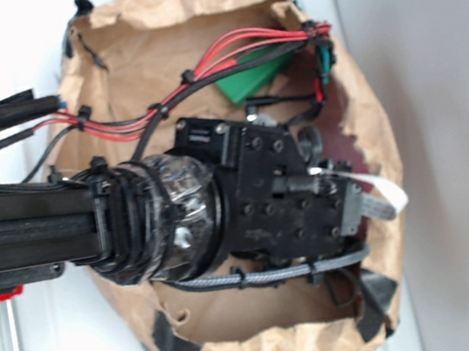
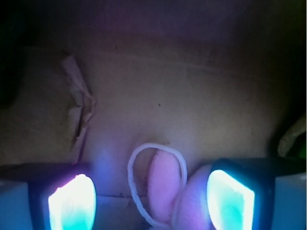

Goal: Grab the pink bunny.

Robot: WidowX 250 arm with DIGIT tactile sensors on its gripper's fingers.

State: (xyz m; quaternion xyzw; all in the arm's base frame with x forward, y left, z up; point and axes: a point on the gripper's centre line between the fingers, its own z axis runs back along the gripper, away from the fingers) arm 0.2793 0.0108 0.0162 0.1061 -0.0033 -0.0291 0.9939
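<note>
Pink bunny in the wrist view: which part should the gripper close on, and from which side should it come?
Probably the plush ears or body of the pink bunny, not the thin white loop. It lies on the bag floor between the open, glowing fingers, so the gripper should come straight down, then close.

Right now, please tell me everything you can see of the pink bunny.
Only the wrist view shows the pink bunny: a soft, fuzzy, light-pink plush, cut off by the lower frame edge, so its pose is unclear. A thin white loop lies over it. It rests on the brown paper bag floor between the open gripper pads, close to the right-hand glowing pad in the picture; contact cannot be told.
</note>
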